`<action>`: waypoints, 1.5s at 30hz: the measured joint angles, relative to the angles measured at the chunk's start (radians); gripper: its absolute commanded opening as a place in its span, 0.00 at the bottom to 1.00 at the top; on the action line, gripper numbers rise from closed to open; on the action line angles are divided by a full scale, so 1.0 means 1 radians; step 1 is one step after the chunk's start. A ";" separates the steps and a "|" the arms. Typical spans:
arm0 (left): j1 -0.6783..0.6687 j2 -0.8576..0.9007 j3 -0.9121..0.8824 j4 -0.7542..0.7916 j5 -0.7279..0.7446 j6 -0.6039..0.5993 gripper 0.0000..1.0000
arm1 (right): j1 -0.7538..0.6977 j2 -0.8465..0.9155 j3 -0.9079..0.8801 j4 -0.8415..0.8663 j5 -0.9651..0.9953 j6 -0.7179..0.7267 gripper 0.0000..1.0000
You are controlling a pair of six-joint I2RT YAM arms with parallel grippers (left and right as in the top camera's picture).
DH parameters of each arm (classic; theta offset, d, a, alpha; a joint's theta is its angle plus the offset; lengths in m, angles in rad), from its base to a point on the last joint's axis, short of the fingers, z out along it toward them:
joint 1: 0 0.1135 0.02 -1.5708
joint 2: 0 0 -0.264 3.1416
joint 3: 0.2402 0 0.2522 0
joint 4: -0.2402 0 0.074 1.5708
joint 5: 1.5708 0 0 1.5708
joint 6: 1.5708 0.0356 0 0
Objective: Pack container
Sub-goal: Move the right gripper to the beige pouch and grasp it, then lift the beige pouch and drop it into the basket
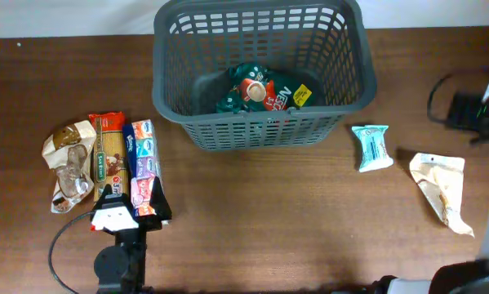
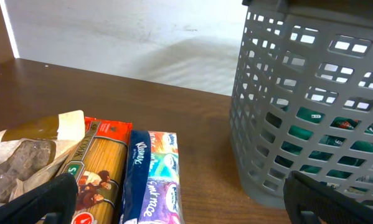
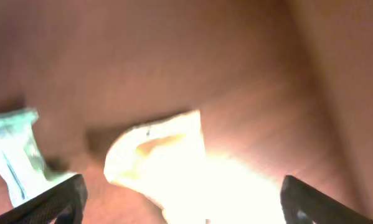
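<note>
Container (image 1: 228, 131) looks light and stiff, I'd grab its solid rim; left hand (image 2: 180, 186) and right hand (image 3: 183, 183) both gape wide, empty.

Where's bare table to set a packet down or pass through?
Widest bare patch: table in front of the container, between the tissue pack and the teal packet. Crowded at left: tissue pack, spaghetti and brown packet lie side by side.

The container (image 1: 228, 135) is a big dark grey plastic basket, rectangular with rounded corners, slotted walls and a solid rim. It stands upright at the far middle of the table (image 1: 268, 212), a few green packets (image 1: 260, 91) lying on its floor.
</note>
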 measured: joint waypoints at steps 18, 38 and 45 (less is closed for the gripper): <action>0.000 0.000 0.000 0.000 0.000 0.000 0.99 | -0.017 0.002 -0.481 0.154 0.001 -0.317 0.99; 0.000 0.000 0.000 0.000 0.000 0.000 0.99 | -0.054 0.253 -0.482 0.368 0.053 -0.317 0.46; 0.000 0.000 0.000 0.000 0.000 0.000 0.99 | -0.054 0.271 -0.461 0.418 0.120 -0.213 0.03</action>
